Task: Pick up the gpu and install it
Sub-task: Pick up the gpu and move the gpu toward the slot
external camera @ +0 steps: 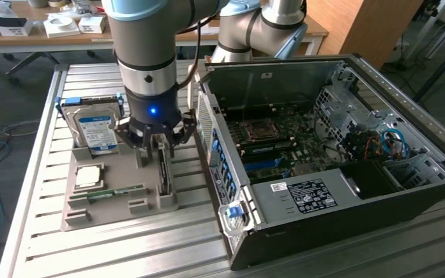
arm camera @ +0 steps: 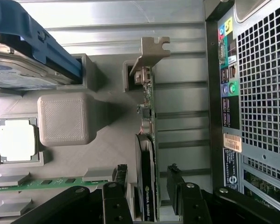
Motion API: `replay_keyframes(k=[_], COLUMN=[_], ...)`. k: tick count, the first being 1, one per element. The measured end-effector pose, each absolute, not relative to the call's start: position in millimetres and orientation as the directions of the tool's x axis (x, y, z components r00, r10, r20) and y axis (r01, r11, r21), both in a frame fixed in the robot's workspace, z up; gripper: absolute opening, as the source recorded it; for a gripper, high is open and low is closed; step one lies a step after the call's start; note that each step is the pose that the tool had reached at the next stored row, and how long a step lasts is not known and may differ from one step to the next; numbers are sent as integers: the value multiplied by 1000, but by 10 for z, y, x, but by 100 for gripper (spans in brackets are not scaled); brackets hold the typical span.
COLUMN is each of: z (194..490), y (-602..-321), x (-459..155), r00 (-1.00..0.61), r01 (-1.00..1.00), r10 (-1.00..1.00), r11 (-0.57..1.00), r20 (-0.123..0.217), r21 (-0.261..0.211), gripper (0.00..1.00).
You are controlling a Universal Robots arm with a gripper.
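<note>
The gpu [arm camera: 146,140] stands on edge in a slot of the grey holder tray [arm camera: 107,135], its silver end bracket [arm camera: 151,51] at the far end. In the exterior view the gpu [external camera: 163,172] is a dark thin card just below my gripper [external camera: 154,149]. The gripper [arm camera: 148,179] is open and straddles the card's middle. One black finger [arm camera: 121,175] sits on each side of the card, with a small gap on both sides. Nothing is held.
The tray [external camera: 122,205] also holds a silver hard drive with a blue label [external camera: 95,128], a CPU [external camera: 90,175] and a RAM stick [external camera: 118,192]. The open computer case [external camera: 323,168] stands close on the exterior view's right, its rear panel [arm camera: 252,93] near the gpu.
</note>
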State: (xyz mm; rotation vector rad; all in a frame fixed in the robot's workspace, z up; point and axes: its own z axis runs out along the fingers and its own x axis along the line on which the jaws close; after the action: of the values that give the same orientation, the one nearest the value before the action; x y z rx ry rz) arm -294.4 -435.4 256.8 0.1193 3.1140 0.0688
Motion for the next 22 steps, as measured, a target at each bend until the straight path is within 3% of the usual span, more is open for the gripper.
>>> replay_keyframes(k=[22], z=[2465], y=[-4353], x=[-2944], r00=[-997], r01=[76], r10=[77], r11=[996], r20=[-23], r21=[45], gripper=[47])
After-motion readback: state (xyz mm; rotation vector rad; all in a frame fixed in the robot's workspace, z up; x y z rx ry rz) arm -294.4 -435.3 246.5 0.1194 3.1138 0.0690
